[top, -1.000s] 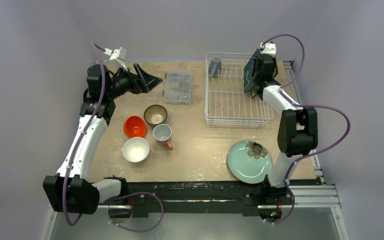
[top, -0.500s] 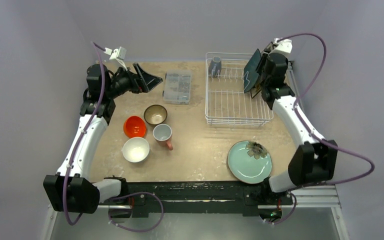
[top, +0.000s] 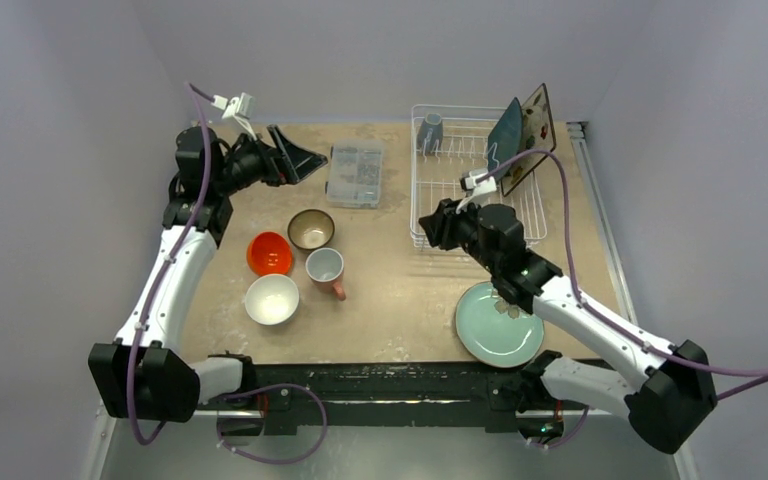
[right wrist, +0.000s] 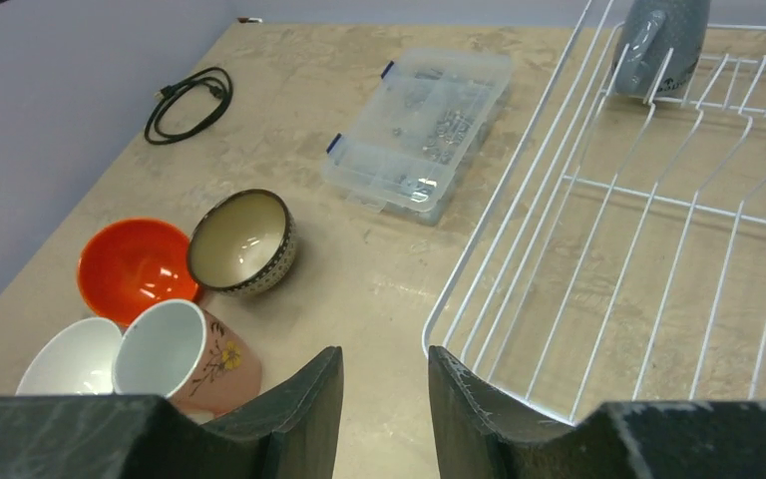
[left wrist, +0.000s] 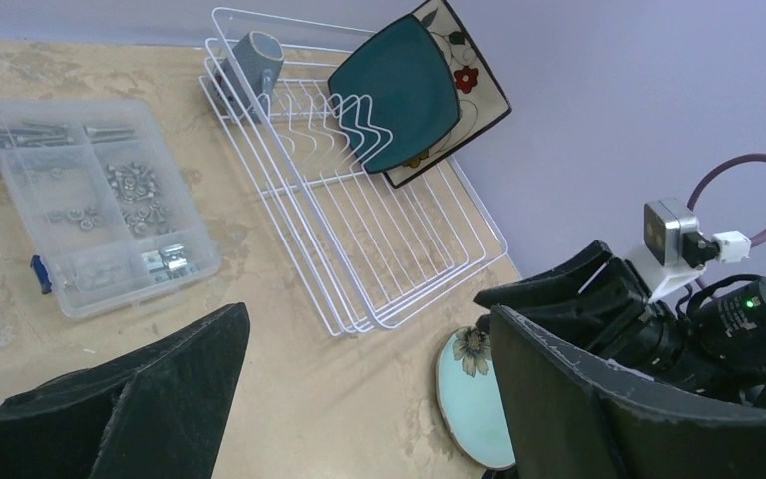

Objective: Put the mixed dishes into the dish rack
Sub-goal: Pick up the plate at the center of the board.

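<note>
Right claw (right wrist: 385,369) narrowly apart, empty; left claw (left wrist: 369,317) wide; teal plate (left wrist: 399,95) upright in rack (left wrist: 399,261).

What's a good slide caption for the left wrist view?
Left gripper open, facing the dish rack with the grey-blue mug, teal plate and floral plate already loaded.

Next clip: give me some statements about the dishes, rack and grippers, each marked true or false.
The grey-blue mug sits in the dish rack. True.
The round pale green plate is in the rack. False: it lies on the table, outside it.
The square dark teal plate and square cream floral plate stand on edge in the rack. True.
The right gripper holds the salmon-pink mug. False: it holds nothing; the mug stands on the table.
The left gripper is shut. False: its jaws stand wide open.
</note>
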Motion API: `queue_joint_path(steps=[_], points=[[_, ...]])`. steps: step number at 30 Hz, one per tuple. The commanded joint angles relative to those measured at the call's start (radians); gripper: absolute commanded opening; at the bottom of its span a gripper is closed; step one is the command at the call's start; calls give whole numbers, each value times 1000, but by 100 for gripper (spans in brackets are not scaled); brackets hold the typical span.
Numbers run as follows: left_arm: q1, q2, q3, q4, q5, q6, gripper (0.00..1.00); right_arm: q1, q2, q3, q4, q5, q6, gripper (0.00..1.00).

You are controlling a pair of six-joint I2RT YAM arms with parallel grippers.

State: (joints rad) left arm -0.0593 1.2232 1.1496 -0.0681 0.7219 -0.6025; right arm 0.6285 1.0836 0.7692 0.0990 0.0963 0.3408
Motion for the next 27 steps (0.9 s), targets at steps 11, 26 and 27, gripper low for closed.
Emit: queue_joint_path(steps=[11, 26, 27], points=[[-313, 13, 44, -171, -112, 195, 88, 13, -277, 30, -216, 232, 13, 67], [-828, 197, -28, -113, -429, 133, 86, 12, -684, -113, -370, 560, 100, 99], [-854, 215, -67, -43, -450, 68, 85, 13, -710, -131, -369, 569, 99, 99]])
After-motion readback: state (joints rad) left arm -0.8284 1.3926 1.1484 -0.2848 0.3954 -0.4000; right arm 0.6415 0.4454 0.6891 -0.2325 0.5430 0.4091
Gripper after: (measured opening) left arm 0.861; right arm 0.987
